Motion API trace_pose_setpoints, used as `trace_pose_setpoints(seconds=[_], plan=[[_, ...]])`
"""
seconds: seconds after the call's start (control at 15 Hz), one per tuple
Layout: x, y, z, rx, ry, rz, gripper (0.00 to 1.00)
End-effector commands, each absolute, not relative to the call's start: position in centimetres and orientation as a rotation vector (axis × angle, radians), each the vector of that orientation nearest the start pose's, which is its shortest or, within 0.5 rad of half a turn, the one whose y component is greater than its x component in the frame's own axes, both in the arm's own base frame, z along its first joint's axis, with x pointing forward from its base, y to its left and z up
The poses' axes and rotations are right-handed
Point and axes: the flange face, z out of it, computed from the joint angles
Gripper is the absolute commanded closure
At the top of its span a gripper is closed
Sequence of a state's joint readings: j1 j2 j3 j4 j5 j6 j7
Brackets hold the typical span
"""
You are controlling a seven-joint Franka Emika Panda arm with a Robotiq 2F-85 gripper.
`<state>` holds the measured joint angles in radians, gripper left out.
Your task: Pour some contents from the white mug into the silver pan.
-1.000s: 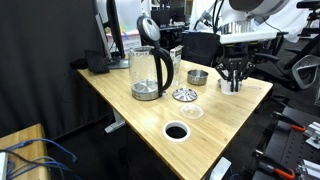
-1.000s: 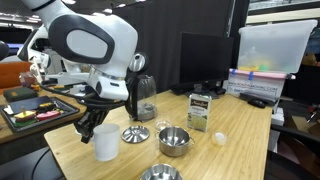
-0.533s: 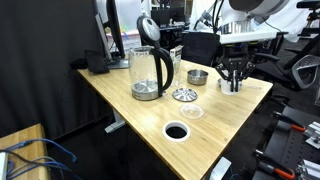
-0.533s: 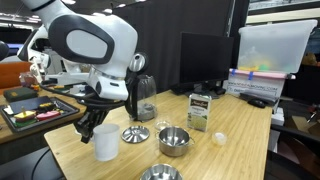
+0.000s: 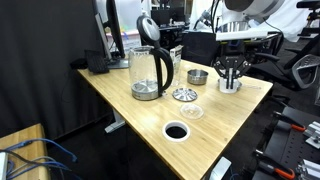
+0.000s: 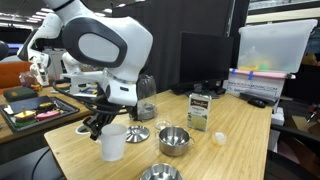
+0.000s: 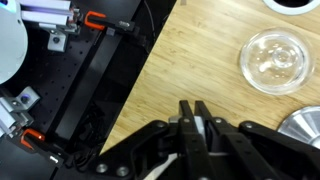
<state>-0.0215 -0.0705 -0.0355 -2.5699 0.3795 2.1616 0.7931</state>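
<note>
Over the last second the arm [image 6: 100,45] has swung toward the right in an exterior view. The white mug [image 6: 114,144] has shifted with it, so the grasp is now carrying the mug and not merely touching it. In the wrist view the 2 fingers [image 7: 187,125] stand almost together with only a thin gap, which fits a pinch on the mug's wall. I judge them clamped on the mug, though that view hides nearly all of it. Whether its base has cleared the desk [image 5: 230,120] I cannot tell. It is upright, toward the far right of the desk, right of the silver pan.

The silver pan [image 5: 192,111] lies farther back and to the left of the mug, apart from it and just beside the ridged disc [image 5: 184,95]. An exterior view shows the pan [image 7: 272,60] with nothing visible in it. The glass kettle [image 5: 150,72] stands well to the left.

The task has therefore passed from gripping to the start of the carry, and nothing is poured yet. The mug next has to cross to above the pan and tip gently. The pan is shallow and little wider than the mug, so a quick tilt would likely spill over its rim.
</note>
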Motion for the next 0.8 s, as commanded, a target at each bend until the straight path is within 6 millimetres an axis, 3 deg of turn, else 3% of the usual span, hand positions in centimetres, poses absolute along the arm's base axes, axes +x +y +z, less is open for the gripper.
trace_pose_setpoints(seconds=[0.0,0.47,0.53,0.73], plan=[[42.2,-3.2,27.0,-2.304,1.556,0.727,0.98],[42.5,-11.1,25.3,-2.013,1.644,0.774,0.98],[42.0,-10.3,25.5,-2.063,1.663,0.741,0.91],[42.1,-11.4,25.0,-2.033,1.673,0.756,0.91]])
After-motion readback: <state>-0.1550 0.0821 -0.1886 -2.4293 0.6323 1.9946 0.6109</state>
